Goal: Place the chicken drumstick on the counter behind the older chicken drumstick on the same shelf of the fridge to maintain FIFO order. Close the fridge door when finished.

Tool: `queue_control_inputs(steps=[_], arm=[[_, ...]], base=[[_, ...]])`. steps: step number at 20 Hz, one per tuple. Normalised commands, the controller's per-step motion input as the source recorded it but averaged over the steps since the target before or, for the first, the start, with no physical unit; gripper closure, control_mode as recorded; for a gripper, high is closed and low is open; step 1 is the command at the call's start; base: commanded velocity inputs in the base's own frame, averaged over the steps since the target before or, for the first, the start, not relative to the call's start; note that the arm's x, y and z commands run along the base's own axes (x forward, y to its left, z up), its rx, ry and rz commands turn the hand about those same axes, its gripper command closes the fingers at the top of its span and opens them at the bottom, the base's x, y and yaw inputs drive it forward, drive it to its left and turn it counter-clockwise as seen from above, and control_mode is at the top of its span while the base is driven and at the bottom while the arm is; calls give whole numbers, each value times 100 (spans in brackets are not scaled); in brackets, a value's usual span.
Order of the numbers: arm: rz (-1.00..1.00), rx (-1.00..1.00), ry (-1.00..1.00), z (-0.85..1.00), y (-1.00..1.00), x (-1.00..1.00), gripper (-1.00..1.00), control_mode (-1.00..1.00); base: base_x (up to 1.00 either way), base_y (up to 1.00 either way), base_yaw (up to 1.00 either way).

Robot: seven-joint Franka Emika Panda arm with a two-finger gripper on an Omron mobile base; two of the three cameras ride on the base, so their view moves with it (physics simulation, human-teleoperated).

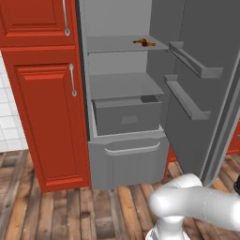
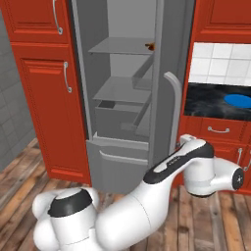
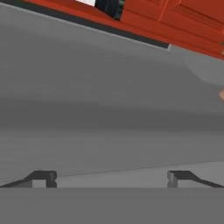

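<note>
We see the fridge [image 1: 126, 93] standing open between red cabinets [image 1: 42, 117], its fridge door [image 1: 201, 84] swung out to the right. To the far right lies the black counter [image 2: 215, 105], bearing a blue plate [image 2: 238, 100]. A chicken drumstick [image 1: 144, 42] rests on the upper shelf [image 1: 117, 44], right side. Our gripper [image 3: 111, 178] faces the grey door panel, fingers wide apart, holding nothing.

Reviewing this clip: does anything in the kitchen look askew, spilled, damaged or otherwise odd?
Nothing looks spilled or broken. The tall grey fridge door stands wide open. Small orange-brown chicken drumstick pieces lie on the thin grey upper shelf, with no dish under them. A round blue plate sits empty on the black marble-patterned counter. The gripper is open, holding nothing.
</note>
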Motion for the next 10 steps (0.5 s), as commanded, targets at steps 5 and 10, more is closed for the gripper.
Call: queue_control_inputs(steps=[5,10], arm=[[7,0,0,-3,54,1,-100,-100],[5,0,0,0,71,0,-100,-100]], base=[[0,0,0],[0,0,0]])
